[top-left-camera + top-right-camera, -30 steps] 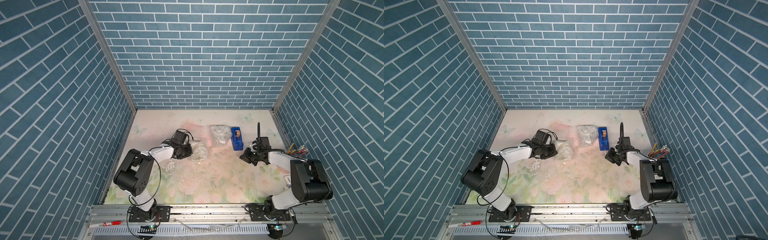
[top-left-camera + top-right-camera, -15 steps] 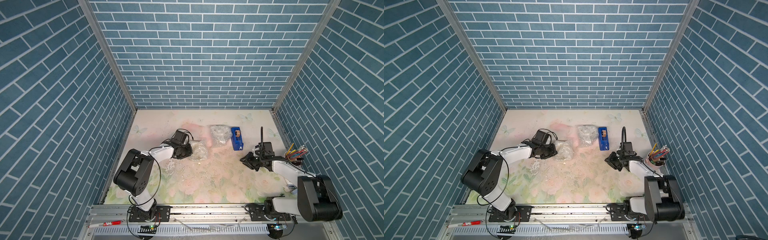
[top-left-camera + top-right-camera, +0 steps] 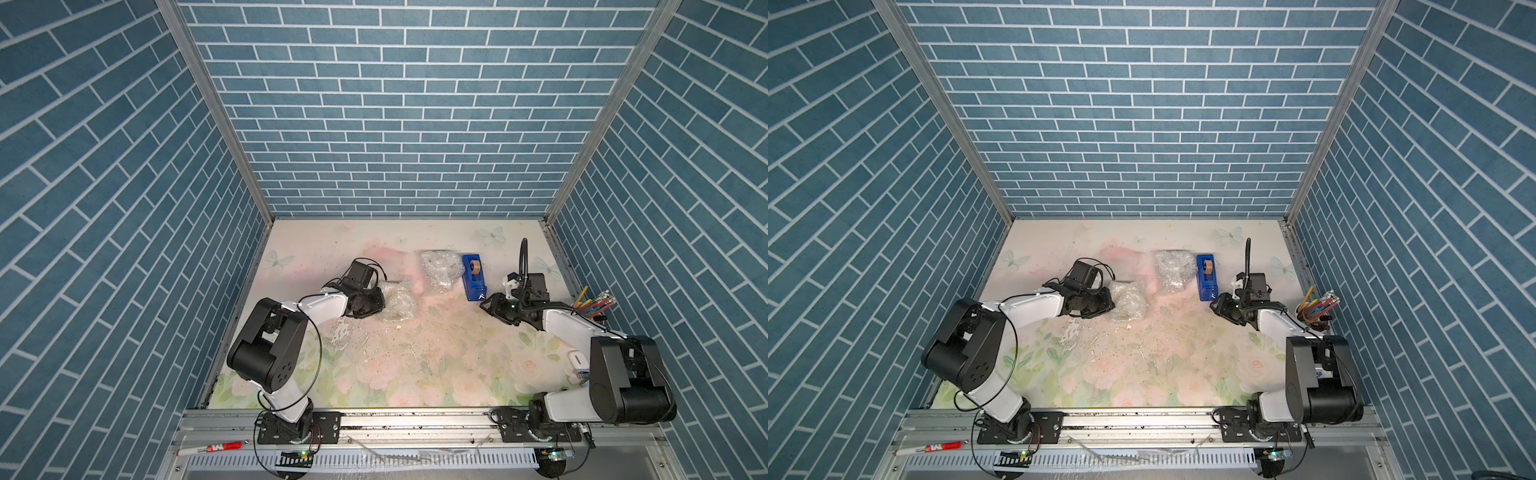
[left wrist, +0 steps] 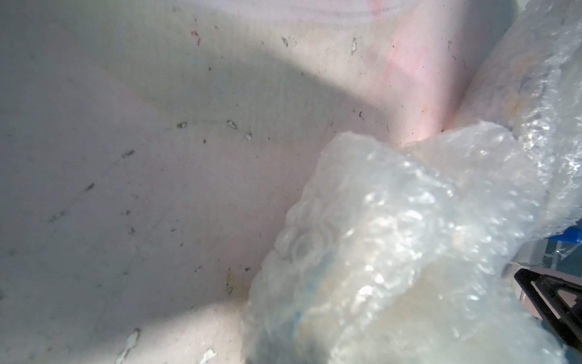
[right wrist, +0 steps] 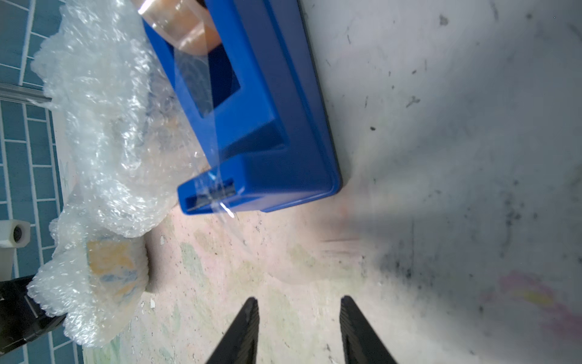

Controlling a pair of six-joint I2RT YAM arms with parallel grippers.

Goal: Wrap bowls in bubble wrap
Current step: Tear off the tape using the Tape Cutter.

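Beside the bubble wrap [image 3: 441,272] sits a tape dispenser [image 3: 473,276].

Blue tape dispenser [image 3: 473,279] stands on floral tabletop [image 3: 436,353].

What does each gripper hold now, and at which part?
The left gripper seems shut on the nearer bubble wrap bundle, at its edge. The right gripper is open, empty.

Left fingers [image 4: 541,305]: one black tip shows; the rest sit behind the held bundle [image 4: 393,252].
Bowl [image 5: 110,268] at those fingers: only a blurred yellow-blue patch through the wrap.
Right fingers [image 5: 244,334]: bases cut off by the frame edge.
Far bundle [image 5: 104,126], beyond them: contents unreadable.
Tape roll [image 5: 179,25]: cut by the edge.
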